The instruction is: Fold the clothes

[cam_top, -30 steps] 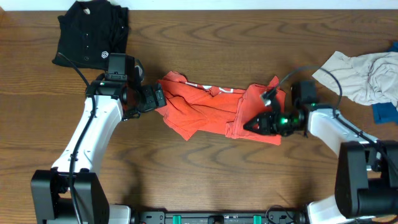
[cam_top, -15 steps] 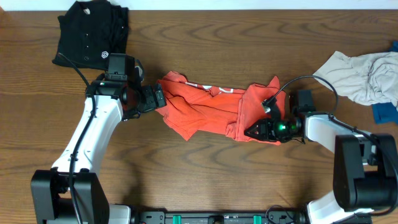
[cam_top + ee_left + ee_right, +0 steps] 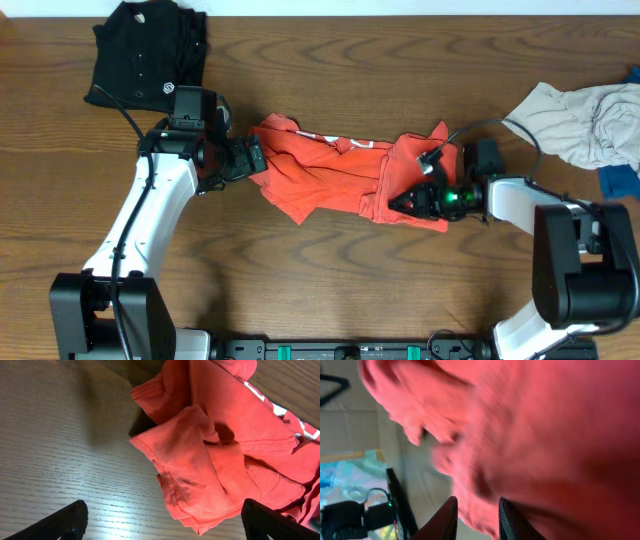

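The clothes' main piece, a red-orange T-shirt [image 3: 335,175] with white lettering, lies crumpled across the table's middle. My left gripper [image 3: 256,158] stands open at its left end. In the left wrist view the shirt's hem corner [image 3: 200,470] lies on the wood between the wide-apart fingers [image 3: 67,521], touching neither. My right gripper [image 3: 404,201] rests on the shirt's bunched right end. In the right wrist view its narrow jaws [image 3: 477,501] are part open over the red cloth [image 3: 545,435]. A black buttoned shirt [image 3: 150,50] lies at the far left.
A pale grey garment [image 3: 585,120] is heaped at the right edge, with a blue piece [image 3: 620,180] just below it. Bare wooden tabletop [image 3: 330,280] runs in front of the T-shirt. The arm bases stand at the near edge.
My right gripper came down slightly on the shirt's right end. The left arm and the shirt's left side have not moved.
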`<state>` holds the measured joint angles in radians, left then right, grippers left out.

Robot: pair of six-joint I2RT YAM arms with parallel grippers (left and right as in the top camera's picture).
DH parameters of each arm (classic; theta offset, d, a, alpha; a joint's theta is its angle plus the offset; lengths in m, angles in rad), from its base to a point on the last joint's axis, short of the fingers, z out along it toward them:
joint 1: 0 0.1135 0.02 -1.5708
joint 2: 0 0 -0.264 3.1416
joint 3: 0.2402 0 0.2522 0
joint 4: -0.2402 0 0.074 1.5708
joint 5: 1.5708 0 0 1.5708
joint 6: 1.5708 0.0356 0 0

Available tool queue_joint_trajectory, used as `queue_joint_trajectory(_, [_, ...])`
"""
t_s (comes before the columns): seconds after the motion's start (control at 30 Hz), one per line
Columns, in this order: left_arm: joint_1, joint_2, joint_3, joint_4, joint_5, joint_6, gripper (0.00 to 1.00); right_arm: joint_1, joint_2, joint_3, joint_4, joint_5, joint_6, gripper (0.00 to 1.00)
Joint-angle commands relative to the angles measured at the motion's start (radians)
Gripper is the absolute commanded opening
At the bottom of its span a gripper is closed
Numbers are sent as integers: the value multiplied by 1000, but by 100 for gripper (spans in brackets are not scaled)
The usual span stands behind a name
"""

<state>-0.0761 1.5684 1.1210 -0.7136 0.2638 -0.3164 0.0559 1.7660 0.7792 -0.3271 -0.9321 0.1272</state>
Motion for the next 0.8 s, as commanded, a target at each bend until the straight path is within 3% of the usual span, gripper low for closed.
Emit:
queue_joint_trajectory(0.0, [-2, 8, -7, -5, 9, 9, 98, -16, -108, 68, -34, -44, 7, 25])
queue_joint_trajectory(0.17, [-2, 8, -7, -7, 9, 9, 98, -44, -235, 120, -104, -37, 19, 28])
queue_joint_trajectory(0.37, [-2, 8, -7, -7, 9, 9, 98, -73, -291, 122, -115, 100, 25, 41])
queue_joint_trajectory(0.77, [-2, 8, -7, -8, 9, 9, 98, -143, 12, 121, -32, 184, -32, 41])
